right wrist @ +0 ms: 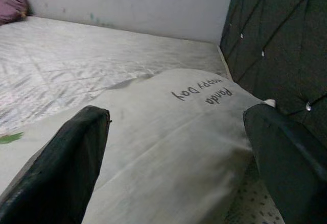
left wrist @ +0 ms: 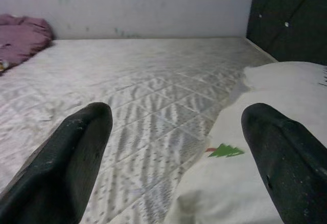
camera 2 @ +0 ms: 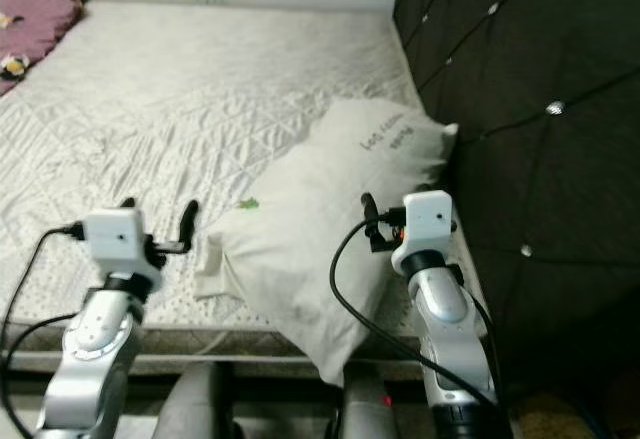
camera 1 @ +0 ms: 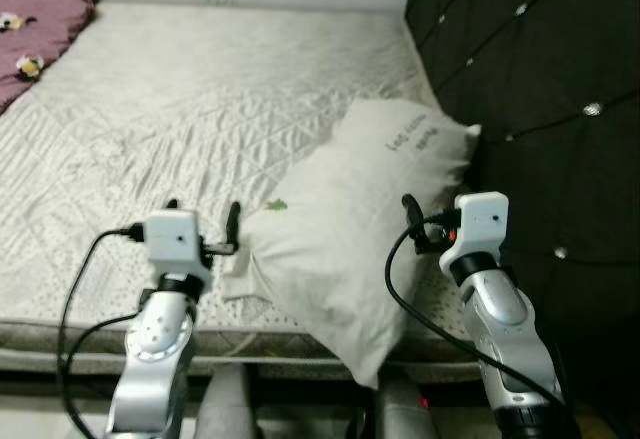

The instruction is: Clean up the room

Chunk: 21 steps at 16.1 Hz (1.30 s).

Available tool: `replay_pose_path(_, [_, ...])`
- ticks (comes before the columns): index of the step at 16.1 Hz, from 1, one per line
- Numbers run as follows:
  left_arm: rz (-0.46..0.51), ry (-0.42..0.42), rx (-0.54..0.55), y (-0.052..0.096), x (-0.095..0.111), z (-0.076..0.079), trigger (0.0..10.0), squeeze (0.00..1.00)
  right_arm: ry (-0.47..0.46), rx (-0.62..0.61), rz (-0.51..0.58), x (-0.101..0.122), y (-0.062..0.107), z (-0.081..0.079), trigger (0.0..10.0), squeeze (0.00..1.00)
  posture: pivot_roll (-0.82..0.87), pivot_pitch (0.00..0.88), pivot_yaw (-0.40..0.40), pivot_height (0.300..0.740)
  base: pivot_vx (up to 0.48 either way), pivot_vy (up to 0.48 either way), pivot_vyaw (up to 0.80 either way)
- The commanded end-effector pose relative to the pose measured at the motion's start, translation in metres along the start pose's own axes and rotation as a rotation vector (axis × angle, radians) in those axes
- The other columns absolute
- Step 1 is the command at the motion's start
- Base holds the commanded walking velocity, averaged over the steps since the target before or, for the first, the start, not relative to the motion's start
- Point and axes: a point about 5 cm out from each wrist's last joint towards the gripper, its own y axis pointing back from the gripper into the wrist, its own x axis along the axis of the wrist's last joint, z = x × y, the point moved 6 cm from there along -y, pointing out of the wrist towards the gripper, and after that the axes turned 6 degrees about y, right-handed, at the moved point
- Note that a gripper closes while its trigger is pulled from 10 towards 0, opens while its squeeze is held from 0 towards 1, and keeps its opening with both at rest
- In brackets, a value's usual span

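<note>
A white pillow [camera 1: 350,249] with dark lettering and a small green tree print lies slantwise on the bed [camera 1: 200,89]. Its far corner is against the headboard and its near corner hangs over the bed's front edge. My left gripper [camera 1: 203,217] is open and hovers over the mattress just left of the pillow's near-left corner; in the left wrist view one finger [left wrist: 286,157] is above the pillow's edge. At the pillow's right side, close to the headboard, my right gripper [right wrist: 176,113] is held open just above the pillow. Neither gripper holds anything.
A dark tufted headboard [camera 1: 540,79] runs along the right side of the bed. A crumpled maroon blanket [camera 1: 40,19] with small toy-like shapes lies at the far left corner. A pale wall [left wrist: 153,4] stands behind the bed. The mattress's front edge [camera 1: 90,334] is just before me.
</note>
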Motion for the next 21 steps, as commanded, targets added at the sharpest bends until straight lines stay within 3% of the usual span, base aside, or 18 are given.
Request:
replay_pose_path(1, [-0.016, -0.018, 0.033, 0.004, -0.001, -0.009, 10.0, 0.0, 0.025, 0.062, -0.018, -0.003, -0.003, -0.011, 10.0, 0.0, 0.01, 0.003, -0.038, 0.579, 0.0, 0.0, 0.0])
replay_pose_path(5, [-0.031, -0.035, 0.07, 0.012, -0.002, -0.015, 10.0, 0.0, 0.057, 0.174, -0.063, -0.012, -0.01, -0.026, 10.0, 0.0, 0.03, 0.015, -0.05, 0.549, 0.0, 0.0, 0.0])
replay_pose_path(10, [-0.04, -0.081, 0.151, 0.014, 0.002, -0.031, 10.0, 0.0, 0.138, 0.281, -0.117, -0.022, -0.021, -0.034, 10.0, 0.0, 0.04, 0.037, -0.048, 0.549, 0.0, 0.0, 0.0])
replay_pose_path(14, [-0.057, -0.088, 0.137, 0.02, 0.0, -0.029, 10.0, 0.0, 0.149, 0.35, -0.193, -0.036, -0.02, -0.041, 10.0, 0.0, 0.06, 0.048, -0.055, 0.549, 0.0, 0.0, 0.0])
replay_pose_path(17, [-0.074, -0.109, 0.153, 0.028, -0.001, -0.031, 10.0, 0.0, 0.126, 0.228, -0.194, -0.034, -0.028, -0.027, 10.0, 0.0, 0.07, 0.064, -0.058, 0.549, 0.0, 0.0, 0.0])
replay_pose_path(21, [-0.111, -0.117, 0.157, 0.045, -0.002, -0.034, 10.0, 0.0, 0.09, 0.122, -0.303, -0.056, -0.02, -0.018, 10.0, 0.0, 0.1, 0.092, -0.055, 0.549, 0.0, 0.0, 0.0])
